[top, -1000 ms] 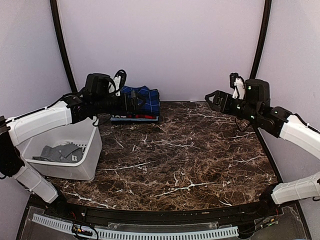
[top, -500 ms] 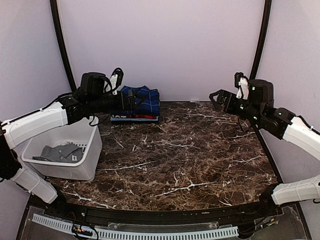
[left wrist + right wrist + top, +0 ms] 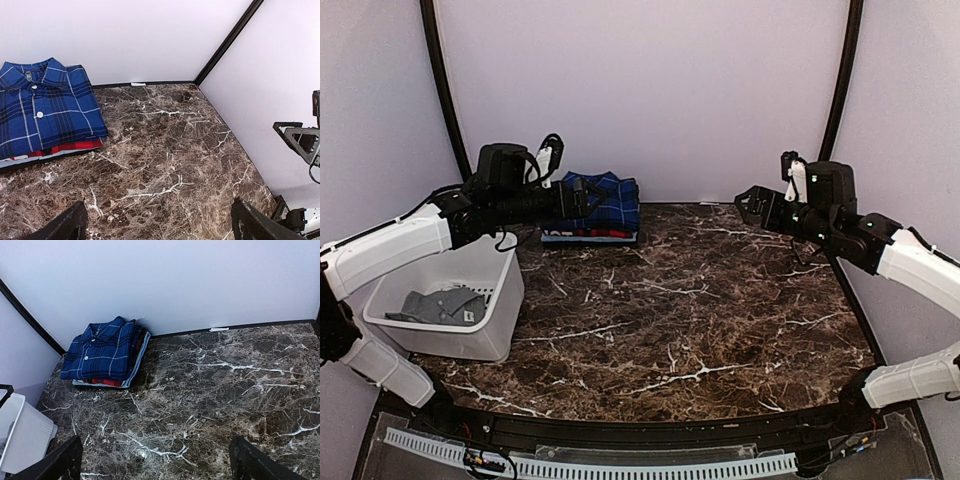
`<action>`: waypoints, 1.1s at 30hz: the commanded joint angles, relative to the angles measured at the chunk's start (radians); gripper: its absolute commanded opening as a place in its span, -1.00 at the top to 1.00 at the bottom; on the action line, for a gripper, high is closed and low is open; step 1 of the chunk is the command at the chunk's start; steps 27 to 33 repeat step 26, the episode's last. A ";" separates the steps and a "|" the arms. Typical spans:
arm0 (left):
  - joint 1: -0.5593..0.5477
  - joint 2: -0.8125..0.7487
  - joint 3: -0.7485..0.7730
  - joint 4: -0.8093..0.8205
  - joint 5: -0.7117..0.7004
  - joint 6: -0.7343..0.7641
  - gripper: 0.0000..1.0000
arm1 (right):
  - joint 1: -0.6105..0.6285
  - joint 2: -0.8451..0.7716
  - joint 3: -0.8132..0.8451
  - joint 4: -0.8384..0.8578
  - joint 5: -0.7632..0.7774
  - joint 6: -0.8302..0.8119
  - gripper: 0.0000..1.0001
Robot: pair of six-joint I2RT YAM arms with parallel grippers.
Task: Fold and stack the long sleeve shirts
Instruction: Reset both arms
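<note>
both end effectors spread and empty, folded stack unmoved at the back of the worktop

the dark blue shirt (image 3: 612, 192) is seen folded, collar and white buttons up, on top of the red-and-black shirt (image 3: 67, 148), of which only a strip shows along the front edge. a pale blue edge is seen beneath both. the stack is set at the far left of the worktop (image 3: 700, 310), close to the back wall (image 3: 650, 90), and is found where it lay a second ago.

the left end effector (image 3: 582, 200) is held level just beside the stack, its fingers spread wide with nothing between them. in the left wrist view the stack lies ahead and to one side, apart from the fingers. against a second ago, this end effector is drawn back a little to the left, and its wrist with it.

the right end effector (image 3: 748, 205) is held over the far right of the worktop, well apart from the stack, fingers likewise spread and empty. half a second ago it was slightly higher and further right. it is now brought back nearly to its place of a second ago.

the white bin (image 3: 470, 325) at the left edge, with a grey item (image 3: 440, 305) in it, is unchanged.
</note>
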 commanded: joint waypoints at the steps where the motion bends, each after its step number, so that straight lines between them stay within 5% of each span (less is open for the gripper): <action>1: 0.006 -0.038 -0.013 -0.005 -0.010 0.010 -0.98 | -0.005 -0.004 0.025 0.023 0.006 -0.008 -0.97; 33: 0.006 -0.071 -0.064 0.031 -0.015 -0.013 -0.98 | -0.005 -0.034 0.011 0.034 -0.017 -0.005 -0.97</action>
